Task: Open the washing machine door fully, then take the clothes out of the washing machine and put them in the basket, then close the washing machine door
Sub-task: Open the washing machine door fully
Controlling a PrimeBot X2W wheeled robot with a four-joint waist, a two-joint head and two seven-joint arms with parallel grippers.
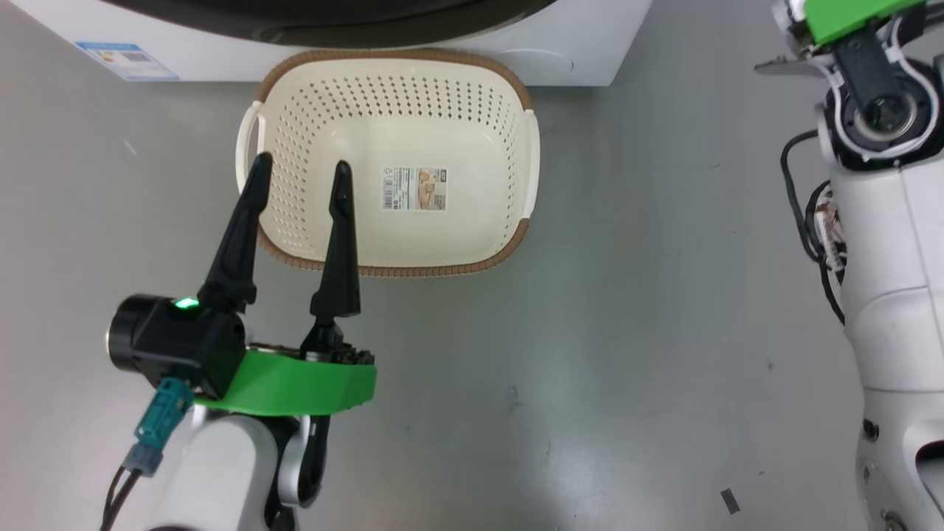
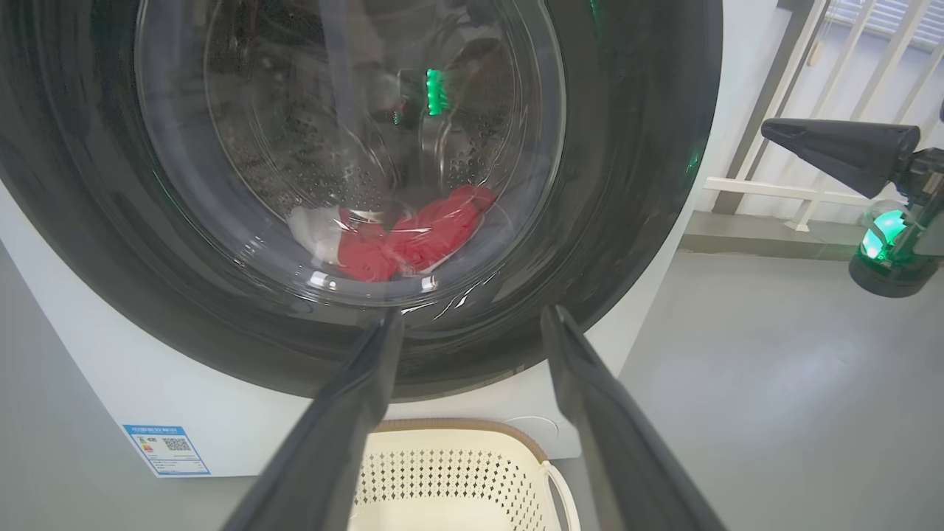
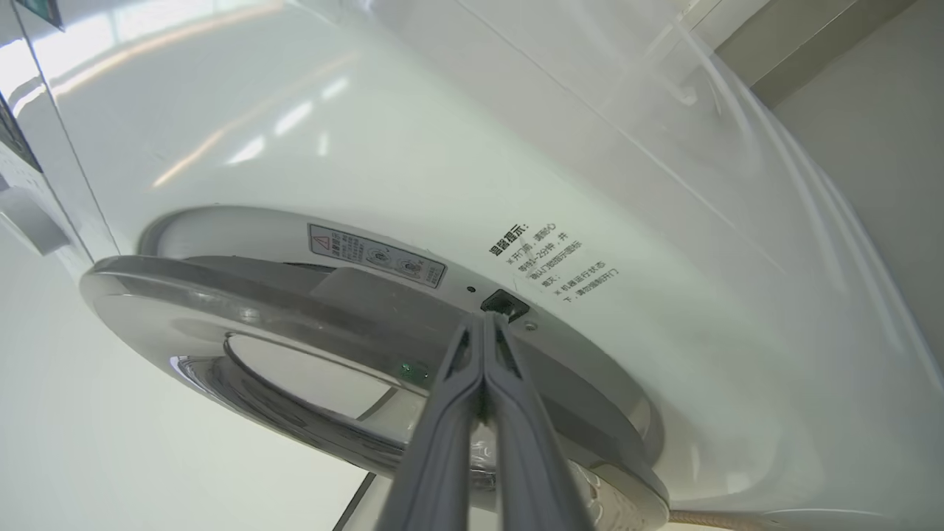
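When looking down from the head, see the basket (image 1: 472,110) upright on the grey floor (image 1: 627,332), just beside the white base of the washing machine (image 1: 590,44), sticker (image 1: 414,189) on its bottom. Note the left gripper (image 1: 302,164) raised over the basket's near left corner, jaws spread wide, holding nothing. Through the glass of the washing machine door (image 2: 627,184), make out the clothes (image 2: 420,236), red and white, heaped low in the drum. Find the right gripper (image 3: 483,316) with jaws pressed together, tips at the door's edge by a small dark latch slot (image 3: 504,303); touching or not, cannot tell.
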